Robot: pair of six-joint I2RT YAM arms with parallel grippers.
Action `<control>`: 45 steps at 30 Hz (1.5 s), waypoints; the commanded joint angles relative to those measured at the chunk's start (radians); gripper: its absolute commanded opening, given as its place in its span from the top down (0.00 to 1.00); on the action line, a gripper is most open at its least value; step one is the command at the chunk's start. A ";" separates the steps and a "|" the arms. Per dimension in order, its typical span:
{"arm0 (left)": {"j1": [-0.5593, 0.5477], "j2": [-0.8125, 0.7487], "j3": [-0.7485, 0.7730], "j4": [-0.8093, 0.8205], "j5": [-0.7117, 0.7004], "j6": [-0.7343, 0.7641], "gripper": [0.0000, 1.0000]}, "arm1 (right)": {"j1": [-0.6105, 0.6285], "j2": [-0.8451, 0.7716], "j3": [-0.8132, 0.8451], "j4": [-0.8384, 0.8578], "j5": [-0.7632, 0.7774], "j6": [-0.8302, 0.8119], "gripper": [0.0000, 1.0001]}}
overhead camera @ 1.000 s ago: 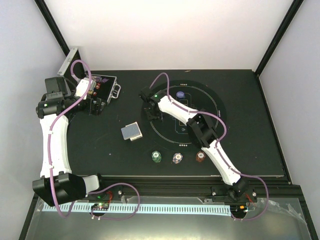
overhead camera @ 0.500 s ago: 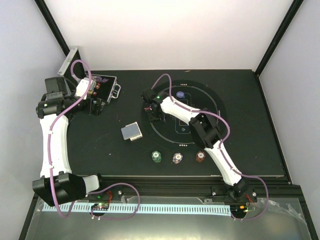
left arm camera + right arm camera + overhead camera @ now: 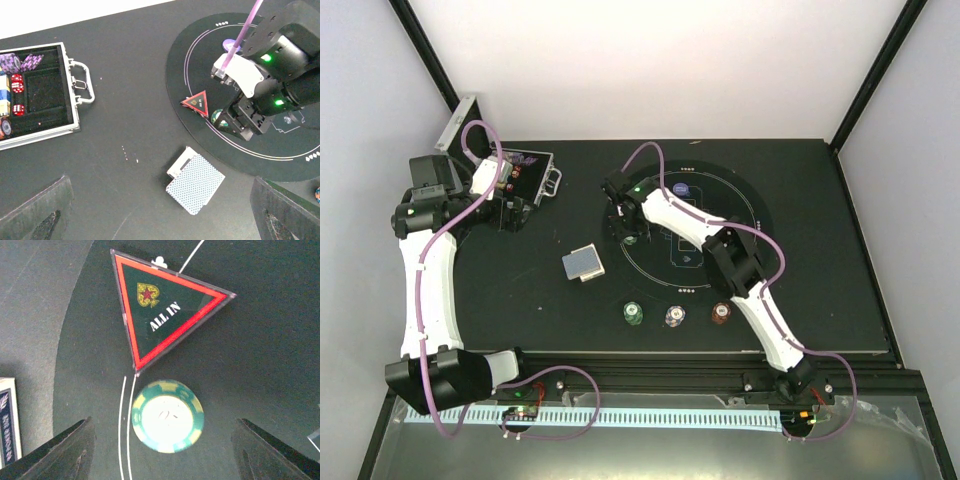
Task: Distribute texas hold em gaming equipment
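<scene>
A green chip [image 3: 167, 416] lies flat on the round mat [image 3: 260, 365], just below a triangular "ALL IN" marker [image 3: 162, 325]. My right gripper [image 3: 165, 445] is open above the chip, with a finger on each side and not touching it. It hovers at the mat's left edge [image 3: 630, 225]. The card deck [image 3: 584, 263], with its grey-blue back up, lies left of the mat and also shows in the left wrist view [image 3: 196, 184]. My left gripper [image 3: 160, 210] is open and empty, high over the table near the case [image 3: 510, 210].
The open silver case [image 3: 35, 95] with chips and red dice sits at the back left. Green [image 3: 633, 313], white [image 3: 674, 316] and brown-red [image 3: 721, 312] chip stacks stand along the mat's near edge. A bluish chip [image 3: 682, 188] lies at the mat's far side.
My right gripper has shifted slightly at the mat's left edge. The left arm, the deck and the chip stacks have not moved.
</scene>
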 commanded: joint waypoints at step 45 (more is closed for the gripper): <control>0.006 -0.072 -0.033 0.010 0.041 -0.026 0.01 | 0.403 -0.516 -0.784 0.153 0.085 0.175 0.43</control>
